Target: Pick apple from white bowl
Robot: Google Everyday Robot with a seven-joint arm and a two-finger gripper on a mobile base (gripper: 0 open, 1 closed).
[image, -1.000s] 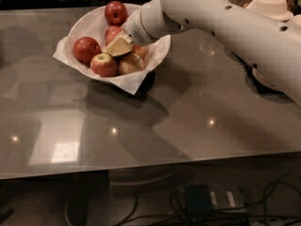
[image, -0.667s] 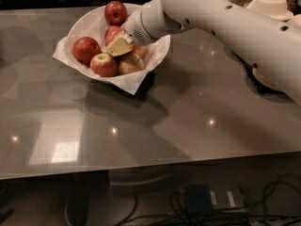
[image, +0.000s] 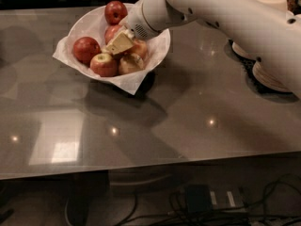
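Note:
The white bowl (image: 84, 22), lined with white paper whose corners stick out, stands at the back left of the grey table. It holds several red apples: one at the far rim (image: 115, 12), one at the left (image: 86, 49), one at the front (image: 104, 64), and others partly hidden under the arm. My gripper (image: 121, 43) reaches from the right down into the middle of the bowl, right among the apples and against one reddish-yellow apple (image: 139, 49). The white arm (image: 221, 18) covers the bowl's right rim.
A stack of beige disposable plates (image: 270, 76) stands at the table's right edge, partly behind the arm. The glossy grey tabletop (image: 155, 121) stretches toward the front edge. Cables and a power strip (image: 202, 199) lie on the floor below.

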